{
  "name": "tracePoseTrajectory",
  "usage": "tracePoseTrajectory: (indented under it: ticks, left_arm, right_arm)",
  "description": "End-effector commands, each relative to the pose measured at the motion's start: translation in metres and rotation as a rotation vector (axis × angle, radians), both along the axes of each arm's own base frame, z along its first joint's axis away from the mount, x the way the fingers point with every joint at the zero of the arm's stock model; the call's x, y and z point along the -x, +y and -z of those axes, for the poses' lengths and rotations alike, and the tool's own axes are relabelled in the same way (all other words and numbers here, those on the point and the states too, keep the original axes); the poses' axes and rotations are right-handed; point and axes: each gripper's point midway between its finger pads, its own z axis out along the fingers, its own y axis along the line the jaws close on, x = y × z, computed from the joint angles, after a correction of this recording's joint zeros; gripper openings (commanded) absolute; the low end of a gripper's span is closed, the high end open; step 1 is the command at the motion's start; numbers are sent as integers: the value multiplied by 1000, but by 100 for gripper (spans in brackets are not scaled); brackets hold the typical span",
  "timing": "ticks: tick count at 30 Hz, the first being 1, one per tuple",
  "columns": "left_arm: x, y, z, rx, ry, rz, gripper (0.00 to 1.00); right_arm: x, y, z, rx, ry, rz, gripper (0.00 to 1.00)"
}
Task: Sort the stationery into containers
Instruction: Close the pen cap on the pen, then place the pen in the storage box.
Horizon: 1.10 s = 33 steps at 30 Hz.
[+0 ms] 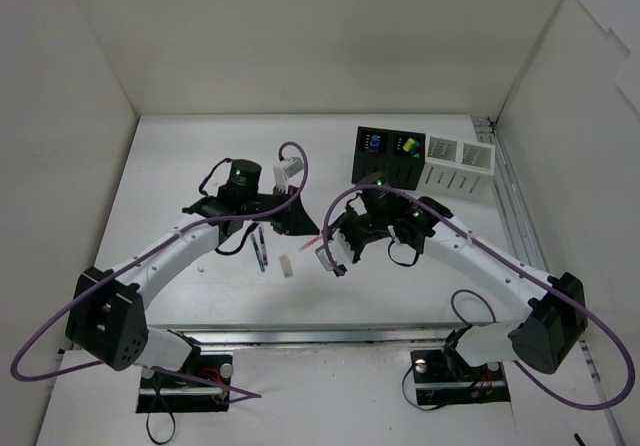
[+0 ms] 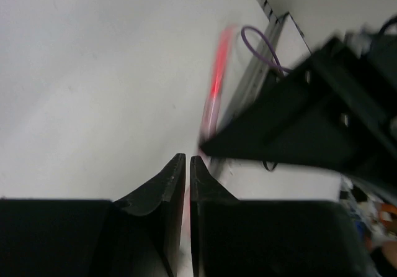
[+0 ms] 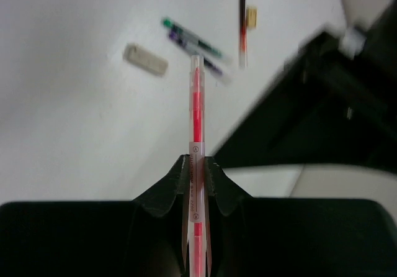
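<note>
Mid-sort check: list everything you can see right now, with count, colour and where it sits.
red pen: one, thin, red, clamped in the right gripper, off the table
pens: two, one green-ended, one purple-dark, lying close together on the table
dark pen: one, dark with a reddish part, on the table beyond them
tan piece: one, small, beside the dark pen; too small to identify
eraser: one, pale, on the table near the two pens
black box: one, two compartments, at the back, just right of centre; coloured contents too small to tell
white perforated boxes: two, right of the black box
table: one, white
left gripper: shut, near the right gripper
right gripper: shut on the red pen
</note>
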Motion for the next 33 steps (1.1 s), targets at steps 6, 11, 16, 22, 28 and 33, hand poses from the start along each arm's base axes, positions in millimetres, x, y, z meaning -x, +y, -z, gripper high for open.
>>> tracePoseTrajectory:
  ticks: [6, 11, 16, 22, 28, 33]
  left_arm:
    - [-39, -27, -82, 201, -373, -3, 0]
    - [-38, -17, -94, 165, -411, -49, 9]
    - [-50, 15, -110, 80, -478, -210, 99]
    - [-71, 115, -133, 3, -521, -635, 99]
    - [-45, 171, -129, -30, -525, -855, 99]
    - [-31, 178, -111, -28, -507, -887, 100]
  right_arm:
    - [48, 52, -69, -269, 64, -239, 0]
    - [36, 48, -68, -239, 38, -167, 0]
    - [27, 40, -79, -301, 161, -81, 0]
    - [-33, 18, -107, -592, 191, 220, 0]
    - [-115, -38, -153, -924, 272, 645, 0]
    - [-179, -116, -176, -1262, 331, 982, 0]
